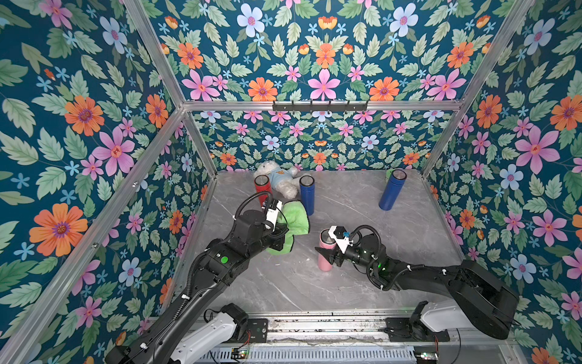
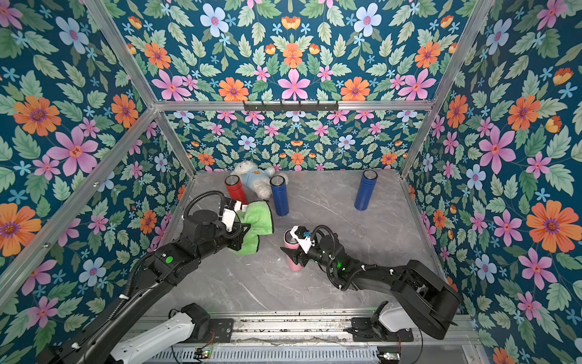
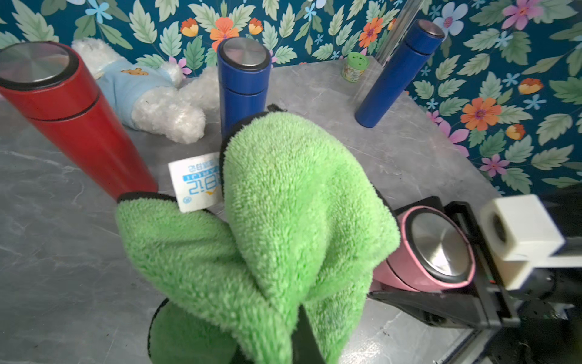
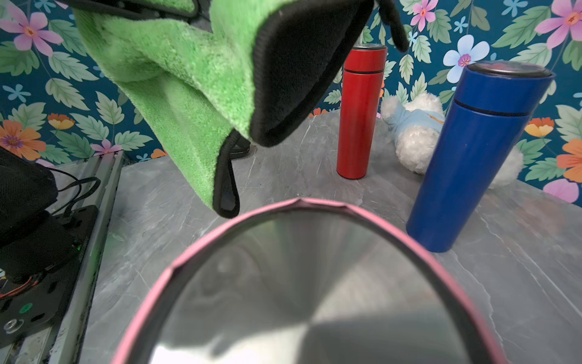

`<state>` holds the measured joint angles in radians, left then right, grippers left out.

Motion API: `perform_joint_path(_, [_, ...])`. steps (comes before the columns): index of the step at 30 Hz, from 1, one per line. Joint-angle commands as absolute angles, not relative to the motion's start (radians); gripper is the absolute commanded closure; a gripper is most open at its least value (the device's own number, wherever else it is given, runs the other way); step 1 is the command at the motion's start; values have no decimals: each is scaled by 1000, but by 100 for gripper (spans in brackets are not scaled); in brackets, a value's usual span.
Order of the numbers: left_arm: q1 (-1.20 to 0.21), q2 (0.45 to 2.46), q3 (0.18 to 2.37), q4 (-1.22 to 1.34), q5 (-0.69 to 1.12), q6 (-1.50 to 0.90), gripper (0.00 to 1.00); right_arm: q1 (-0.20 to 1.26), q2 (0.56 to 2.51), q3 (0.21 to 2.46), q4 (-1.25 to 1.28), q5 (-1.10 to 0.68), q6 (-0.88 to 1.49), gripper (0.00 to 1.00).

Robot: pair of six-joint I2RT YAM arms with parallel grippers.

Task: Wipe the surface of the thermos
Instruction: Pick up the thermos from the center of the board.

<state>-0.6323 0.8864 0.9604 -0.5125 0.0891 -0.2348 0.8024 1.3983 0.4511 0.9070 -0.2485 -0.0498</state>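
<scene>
A pink thermos (image 1: 325, 266) with a steel lid (image 3: 437, 249) stands upright on the grey marble table (image 1: 346, 290) near the middle. My right gripper (image 1: 327, 253) has its black fingers (image 3: 419, 304) closing on either side of the thermos, just under the lid. That lid fills the lower middle of the right wrist view (image 4: 299, 283). To its left, my left gripper (image 1: 282, 242) is shut on a fluffy green cloth (image 1: 296, 217). The cloth is pinched between the jaws. It hangs above the table beside the thermos, with a small gap between them in both top views.
A red thermos (image 1: 262, 187), a blue thermos (image 1: 307, 193) and a white plush bear (image 1: 278, 176) stand close behind the cloth. Another blue thermos (image 1: 392, 190) and a small green jar (image 3: 354, 66) are at the back right. Floral walls close three sides.
</scene>
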Motion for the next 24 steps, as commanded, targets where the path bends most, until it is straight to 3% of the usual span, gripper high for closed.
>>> perform_joint_path(1, [-641, 899, 973, -495, 166, -244, 100, 804, 1411, 455, 1045, -271, -23, 74])
perform_joint_path(3, [-665, 911, 985, -495, 166, -242, 100, 804, 1414, 464, 1034, -280, -23, 99])
perform_joint_path(13, [-883, 1141, 1229, -626, 74, -231, 100, 804, 1417, 530, 920, -311, -41, 100])
perform_joint_path(24, [-899, 1282, 1187, -557, 147, -284, 100, 805, 1417, 544, 894, -282, -52, 100])
